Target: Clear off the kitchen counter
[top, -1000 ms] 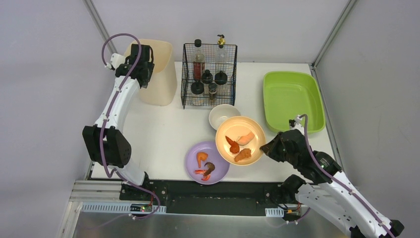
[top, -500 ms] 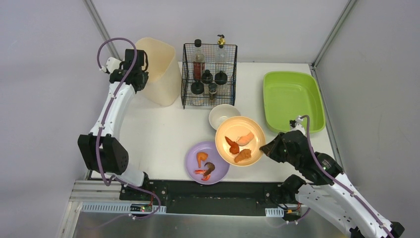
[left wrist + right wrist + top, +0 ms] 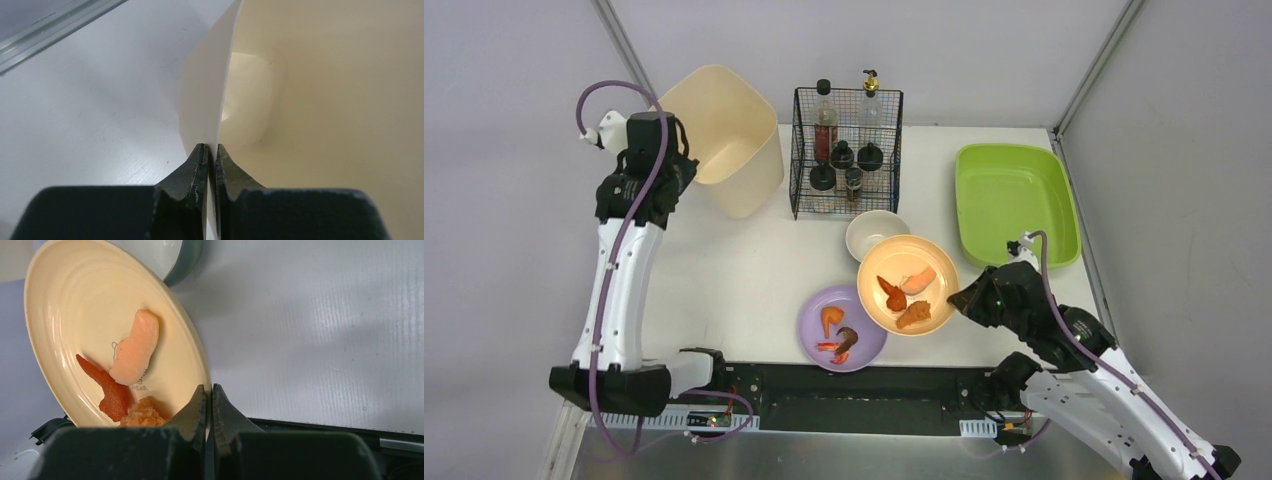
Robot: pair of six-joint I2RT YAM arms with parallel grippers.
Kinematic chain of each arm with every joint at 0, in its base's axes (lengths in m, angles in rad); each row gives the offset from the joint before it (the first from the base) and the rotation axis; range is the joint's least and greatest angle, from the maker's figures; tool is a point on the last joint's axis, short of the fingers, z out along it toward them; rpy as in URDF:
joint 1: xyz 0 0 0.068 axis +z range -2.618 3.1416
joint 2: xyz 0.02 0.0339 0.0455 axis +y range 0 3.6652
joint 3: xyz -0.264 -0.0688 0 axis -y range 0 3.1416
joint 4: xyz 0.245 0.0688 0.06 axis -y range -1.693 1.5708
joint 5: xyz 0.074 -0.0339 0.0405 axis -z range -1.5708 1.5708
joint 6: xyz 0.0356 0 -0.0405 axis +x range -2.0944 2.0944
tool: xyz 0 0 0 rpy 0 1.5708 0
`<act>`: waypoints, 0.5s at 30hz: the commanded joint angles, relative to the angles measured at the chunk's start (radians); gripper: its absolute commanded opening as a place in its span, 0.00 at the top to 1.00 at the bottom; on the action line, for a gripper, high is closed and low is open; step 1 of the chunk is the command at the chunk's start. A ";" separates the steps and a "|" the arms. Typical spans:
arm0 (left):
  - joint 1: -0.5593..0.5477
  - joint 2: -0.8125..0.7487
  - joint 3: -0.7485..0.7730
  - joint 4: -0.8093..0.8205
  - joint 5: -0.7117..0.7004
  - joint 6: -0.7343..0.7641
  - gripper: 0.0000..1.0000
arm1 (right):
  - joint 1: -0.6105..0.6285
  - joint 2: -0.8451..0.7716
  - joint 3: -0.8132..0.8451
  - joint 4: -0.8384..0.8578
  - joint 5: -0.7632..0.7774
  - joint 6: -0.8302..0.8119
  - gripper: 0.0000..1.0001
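Left tool (image 3: 211, 147) pinches cream bin (image 3: 325, 100) at grey-walled kitchen counter (image 3: 744, 260)'s far corner.

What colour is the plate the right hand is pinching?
Pale peach plate, with faint concentric ridges; best in the right wrist view.

We see two arms of one build: smooth white shells on the long links, chunky black housings at the joints. On our left arm (image 3: 624, 280) a purple cable (image 3: 605, 300) runs along the shell and rises in a loop near the wrist; our right arm (image 3: 1104, 405) carries the same purple cable (image 3: 1046, 280). The left tool (image 3: 210, 150) and right tool (image 3: 208, 389) match: two black wedge-shaped fingers (image 3: 192, 175), matte and faintly scuffed, rising from a broad black block.
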 commanded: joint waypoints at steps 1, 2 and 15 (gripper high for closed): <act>-0.001 -0.103 0.037 0.013 0.073 0.104 1.00 | 0.007 0.014 0.088 0.074 -0.012 -0.019 1.00; -0.002 -0.114 0.045 -0.011 0.091 0.121 1.00 | 0.006 0.020 0.100 0.069 -0.009 -0.024 1.00; -0.001 -0.281 -0.046 -0.160 0.199 0.280 1.00 | 0.007 0.054 0.229 -0.003 0.039 -0.101 1.00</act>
